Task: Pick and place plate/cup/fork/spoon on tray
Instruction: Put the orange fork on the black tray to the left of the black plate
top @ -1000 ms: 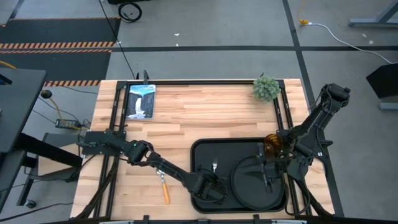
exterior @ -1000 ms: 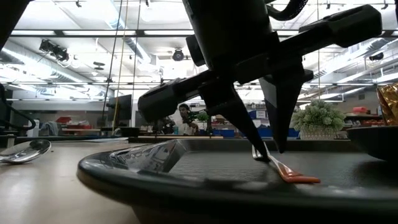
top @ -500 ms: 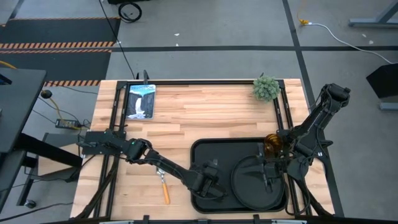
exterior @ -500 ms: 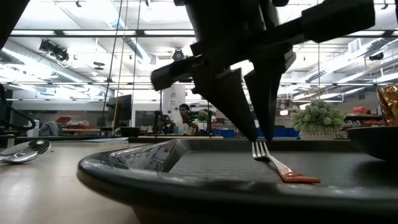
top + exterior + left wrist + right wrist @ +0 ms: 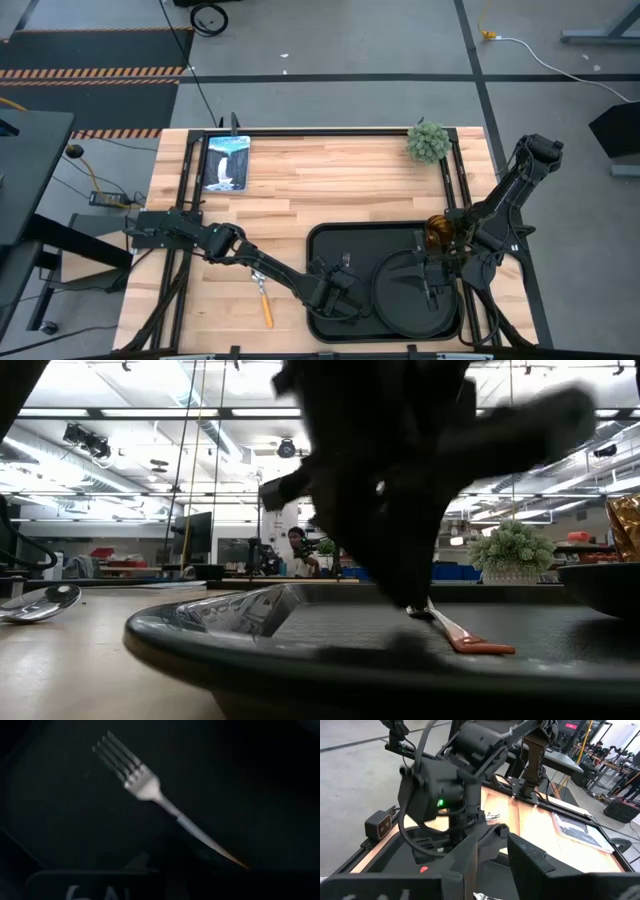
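The fork [image 5: 150, 790] lies flat on the left part of the black tray [image 5: 325, 238]. Its tines [image 5: 418, 600] point to the far side and its orange handle [image 5: 482, 646] to the near side. My left gripper [image 5: 335, 293] is open and hangs low over the fork. The round plate [image 5: 400, 300] lies on the tray's right part. My right gripper [image 5: 430, 285] is open and waits above it. The amber cup [image 5: 437, 232] stands at the tray's far right corner. The spoon [image 5: 265, 300] lies on the table left of the tray. My left gripper points down at the fork's neck [image 5: 425, 608] from above. Motion blur hides the fingertips, so I cannot tell whether they touch the fork. The fork lies flat on the tray floor.
A small green plant [image 5: 428, 142] stands at the table's far right. A picture card [image 5: 226, 163] lies at the far left. Bare wood lies between them, far of the tray. A person shows far off in the room [image 5: 297, 550].
My left gripper has turned a little above the fork, and it is blurred with motion now. The fork has stayed where it lay on the tray.
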{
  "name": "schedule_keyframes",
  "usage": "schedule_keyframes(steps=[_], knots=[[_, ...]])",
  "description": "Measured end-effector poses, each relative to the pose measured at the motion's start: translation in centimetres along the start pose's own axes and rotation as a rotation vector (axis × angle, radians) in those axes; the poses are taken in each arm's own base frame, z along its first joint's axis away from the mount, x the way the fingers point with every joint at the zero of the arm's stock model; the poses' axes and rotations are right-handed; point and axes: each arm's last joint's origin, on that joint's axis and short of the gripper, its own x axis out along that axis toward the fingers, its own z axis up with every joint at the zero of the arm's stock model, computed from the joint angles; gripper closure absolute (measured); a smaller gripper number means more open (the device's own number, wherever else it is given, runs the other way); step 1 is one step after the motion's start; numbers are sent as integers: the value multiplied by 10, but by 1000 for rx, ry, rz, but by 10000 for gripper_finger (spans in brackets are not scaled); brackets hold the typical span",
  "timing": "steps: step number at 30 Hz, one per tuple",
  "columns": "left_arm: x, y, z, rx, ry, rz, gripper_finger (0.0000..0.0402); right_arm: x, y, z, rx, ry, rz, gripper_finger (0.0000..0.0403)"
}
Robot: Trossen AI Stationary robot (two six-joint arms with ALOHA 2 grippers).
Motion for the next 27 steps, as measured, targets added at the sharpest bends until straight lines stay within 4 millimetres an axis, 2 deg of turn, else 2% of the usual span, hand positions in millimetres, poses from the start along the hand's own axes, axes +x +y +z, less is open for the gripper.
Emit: schedule_keyframes(steps=[6, 20, 27], knots=[[9, -2, -4, 19, -1, -31, 349, 0, 0, 0, 1, 0, 0, 289], [8, -15, 5, -45, -75, -167, 349, 0, 0, 0, 3, 0, 11, 289], [4, -14, 2, 3, 9, -200, 349, 0, 1, 0, 4, -1, 18, 289]])
